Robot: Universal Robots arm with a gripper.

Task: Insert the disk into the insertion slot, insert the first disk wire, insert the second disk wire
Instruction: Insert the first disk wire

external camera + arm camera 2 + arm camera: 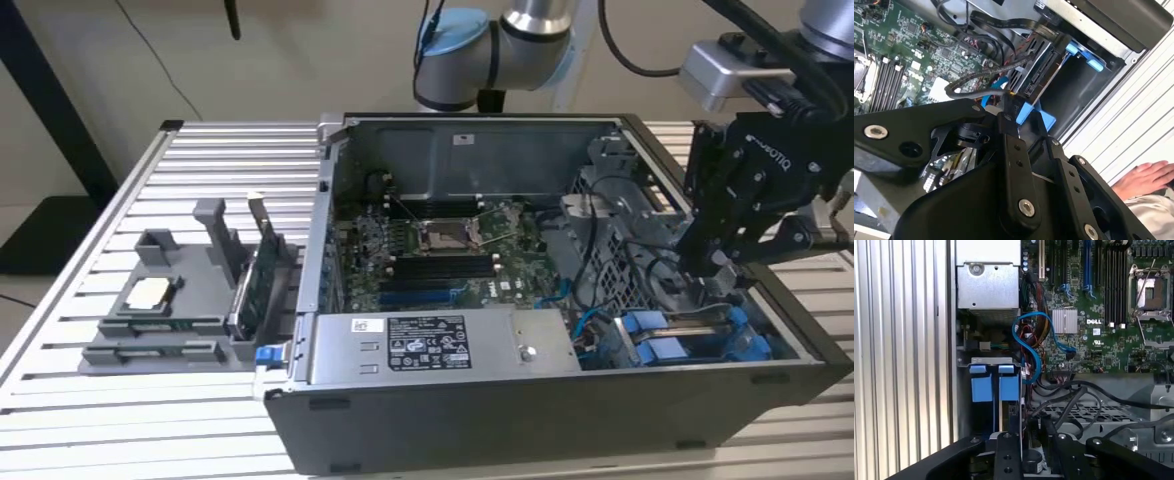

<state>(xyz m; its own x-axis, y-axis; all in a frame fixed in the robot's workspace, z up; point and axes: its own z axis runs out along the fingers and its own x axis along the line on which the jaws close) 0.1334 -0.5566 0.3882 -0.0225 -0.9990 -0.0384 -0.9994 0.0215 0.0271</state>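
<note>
Gripper (pixel 1011 112) fingers (pixel 1016 155) look pinched on a small, stiff wire plug (pixel 1010 96), best held by its body since its cable is limp, just beside the rigid blue-framed disk (pixel 1009 387) seated in the slot (pixel 989 361), motherboard (pixel 1089 335) beyond.

Bench is a slatted aluminium table (pixel 134 420), its pale ribs under soft, even light. The wall (pixel 307 50) behind it is plain cream. At the exterior view's left, a dark post (pixel 54 90) slants down to a black base (pixel 40 235) on pale floor (pixel 16 295). The same ribbed top shows in both wrist views (pixel 899 365) (pixel 1139 115).
</note>
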